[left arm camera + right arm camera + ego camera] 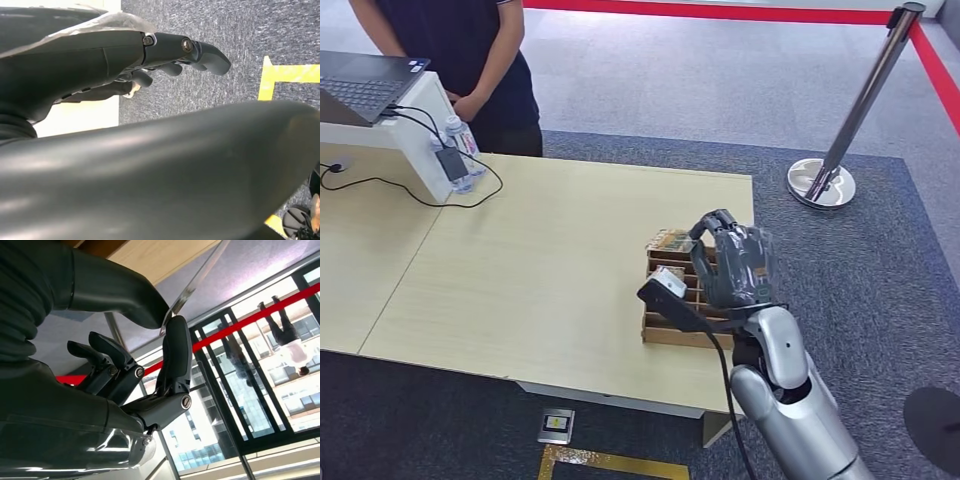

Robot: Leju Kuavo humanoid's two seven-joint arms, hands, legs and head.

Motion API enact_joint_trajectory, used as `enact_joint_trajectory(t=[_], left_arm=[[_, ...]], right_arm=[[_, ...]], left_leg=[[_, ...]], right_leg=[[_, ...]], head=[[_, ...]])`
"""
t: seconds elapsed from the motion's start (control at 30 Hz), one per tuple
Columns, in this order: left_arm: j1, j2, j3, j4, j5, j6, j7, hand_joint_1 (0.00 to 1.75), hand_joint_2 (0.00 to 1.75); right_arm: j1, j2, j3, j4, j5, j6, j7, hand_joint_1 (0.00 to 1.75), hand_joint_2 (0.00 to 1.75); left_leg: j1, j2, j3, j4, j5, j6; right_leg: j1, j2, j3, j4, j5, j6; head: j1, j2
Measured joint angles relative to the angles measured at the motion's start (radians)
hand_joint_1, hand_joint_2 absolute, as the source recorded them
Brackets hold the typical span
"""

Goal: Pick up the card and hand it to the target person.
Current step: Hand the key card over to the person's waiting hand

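Person (471, 70) stands at the table's (546, 260) far left; left hand (113, 60) hangs empty, fingers loosely apart; right hand (735, 265) pinches the card (196, 282) edge-on over the wooden box (675, 300); thin grip could slip during handover

The card (196, 280) is a thin, clear, glassy sheet, seen almost edge-on in the right wrist view, where it runs as a long pale sliver slanting away from the fingers. It is pinched between the thumb (124, 292) and a dark fingertip (176, 347) of the right hand (739, 265) (the other fingers lie curled just beside, apart from it). In the head view that hand is raised above the wooden slotted holder (675, 315) near the table's right edge; the card itself is too thin to make out there.

The person (471, 60) stands at the table's far left corner, well apart from the hand.
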Motion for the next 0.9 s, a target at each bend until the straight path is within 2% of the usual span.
enact_joint_trajectory(t=[0.4, 0.6, 0.77, 0.9], left_arm=[[-0.01, 0.0, -0.004, 0.0, -0.028, -0.012, 0.007, 0.0, 0.0], [-0.014, 0.003, -0.019, 0.0, -0.052, -0.03, 0.007, 0.0, 0.0], [-0.015, 0.008, -0.03, 0.0, -0.065, -0.036, 0.008, 0.0, 0.0], [-0.015, 0.011, -0.037, 0.0, -0.066, -0.038, 0.007, 0.0, 0.0]], right_arm=[[-0.326, 0.193, 0.01, 0.296, 0.08, 0.032, 0.131, 1.75, 1.75], [-0.482, 0.272, 0.015, 0.532, 0.176, 0.058, 0.258, 1.75, 1.75], [-0.576, 0.315, 0.024, 0.714, 0.241, 0.088, 0.32, 1.75, 1.75], [-0.617, 0.329, 0.03, 0.811, 0.262, 0.097, 0.334, 1.75, 1.75]], left_leg=[[0.0, 0.001, -0.001, 0.0, 0.001, -0.001], [0.0, 0.001, -0.001, 0.0, 0.001, -0.001], [0.0, 0.001, -0.001, 0.0, 0.001, -0.001], [0.0, 0.001, -0.001, 0.0, 0.001, -0.001]], right_leg=[[0.0, 0.0, -0.002, 0.002, 0.0, -0.001], [0.0, 0.0, -0.002, 0.002, 0.0, -0.001], [0.0, 0.0, -0.002, 0.002, 0.0, -0.001], [0.0, 0.0, -0.002, 0.002, 0.0, -0.001]], head=[[0.0, 0.0], [0.0, 0.0], [0.0, 0.0], [0.0, 0.0]])
